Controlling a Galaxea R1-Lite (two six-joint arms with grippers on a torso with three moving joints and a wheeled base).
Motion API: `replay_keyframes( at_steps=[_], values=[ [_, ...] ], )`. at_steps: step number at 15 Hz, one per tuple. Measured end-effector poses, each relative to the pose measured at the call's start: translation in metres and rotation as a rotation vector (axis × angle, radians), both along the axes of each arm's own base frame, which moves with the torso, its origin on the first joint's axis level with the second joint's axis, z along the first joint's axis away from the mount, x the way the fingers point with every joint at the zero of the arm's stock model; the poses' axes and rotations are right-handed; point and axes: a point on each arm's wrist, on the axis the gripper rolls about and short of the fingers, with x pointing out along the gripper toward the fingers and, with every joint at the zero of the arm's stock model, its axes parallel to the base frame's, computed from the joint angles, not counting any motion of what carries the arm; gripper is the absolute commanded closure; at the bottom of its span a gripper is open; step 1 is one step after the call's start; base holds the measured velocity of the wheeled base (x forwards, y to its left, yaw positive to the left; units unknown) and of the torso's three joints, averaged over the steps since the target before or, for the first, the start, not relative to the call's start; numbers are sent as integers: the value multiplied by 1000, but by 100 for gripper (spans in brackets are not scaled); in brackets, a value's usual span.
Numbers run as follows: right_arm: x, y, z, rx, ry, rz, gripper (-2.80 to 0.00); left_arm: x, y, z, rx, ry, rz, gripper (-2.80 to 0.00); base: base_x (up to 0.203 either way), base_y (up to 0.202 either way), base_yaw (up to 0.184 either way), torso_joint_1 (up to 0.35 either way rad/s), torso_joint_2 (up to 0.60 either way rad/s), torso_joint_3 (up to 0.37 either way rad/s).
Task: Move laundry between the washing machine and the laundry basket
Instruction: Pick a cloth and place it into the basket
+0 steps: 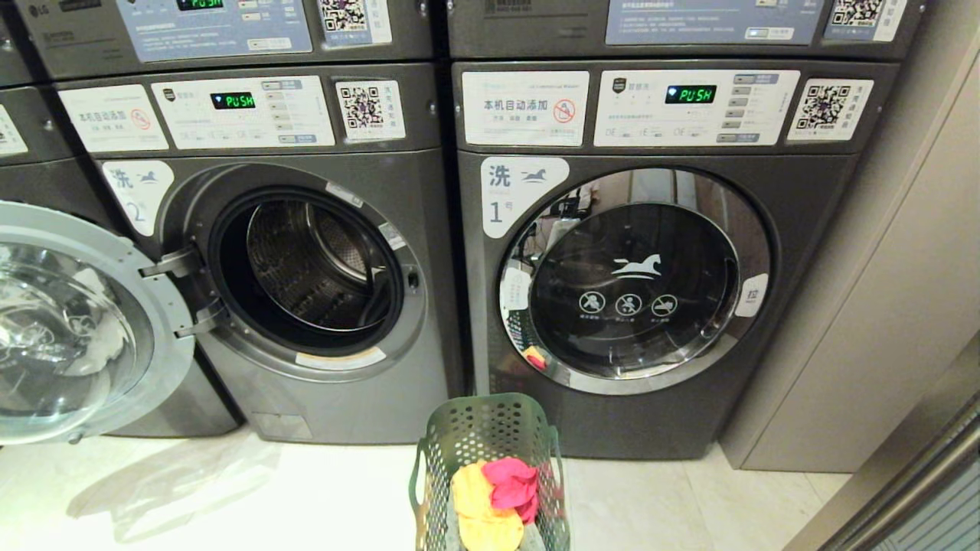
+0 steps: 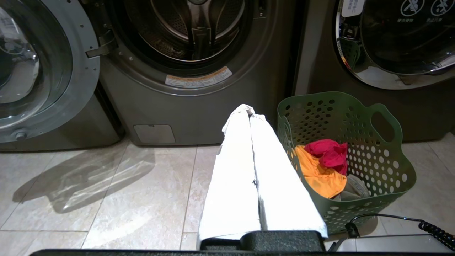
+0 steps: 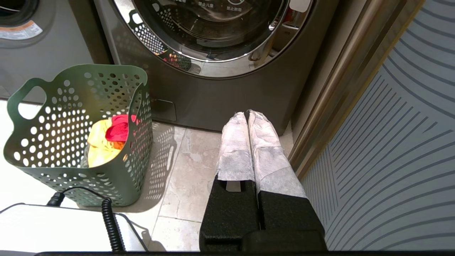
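The washing machine point(image 1: 429, 252) marked 2 stands at the left with its round glass door point(image 1: 69, 329) swung open and its drum point(image 1: 306, 268) bare. On the floor in front sits the dark green laundry basket point(image 1: 490, 428), holding the laundry: a yellow-orange garment point(image 1: 478, 513), a pink-red one point(image 1: 511, 480) and grey cloth point(image 2: 355, 190). Neither arm shows in the head view. My left gripper point(image 2: 250, 110) hangs shut and empty just left of the basket point(image 2: 376, 170). Shut and empty too, my right gripper point(image 3: 247, 113) hangs to the right of the basket point(image 3: 71, 117).
The machine marked 1 point(image 1: 635, 275) stands to the right, door closed. A beige wall panel point(image 1: 888, 291) and a striped panel point(image 3: 398, 153) close off the right side. More machines are stacked above. A coiled cable point(image 3: 110, 220) lies over my white base. Pale floor tiles point(image 2: 106, 192) spread below the open door.
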Motion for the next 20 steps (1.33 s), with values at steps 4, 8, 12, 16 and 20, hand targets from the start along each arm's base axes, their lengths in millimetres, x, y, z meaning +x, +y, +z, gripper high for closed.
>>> replay_keyframes(
  at_steps=[4,8,12,16,20],
  values=[
    [0,0,0,4,0,0,0,0,0,0,0,0,0,0,0,67,-2,3,2,2],
    [0,0,0,3,0,0,0,0,0,0,0,0,1,0,0,200,-1,0,2,4],
    [0,0,0,4,1,0,0,0,0,0,-6,0,0,0,0,196,-2,3,2,1],
    [0,0,0,3,1,0,0,0,0,0,-7,0,2,0,0,195,-2,3,3,2],
    [0,0,0,3,1,0,0,0,0,0,-7,0,2,0,0,195,-2,3,2,3]
  ],
)
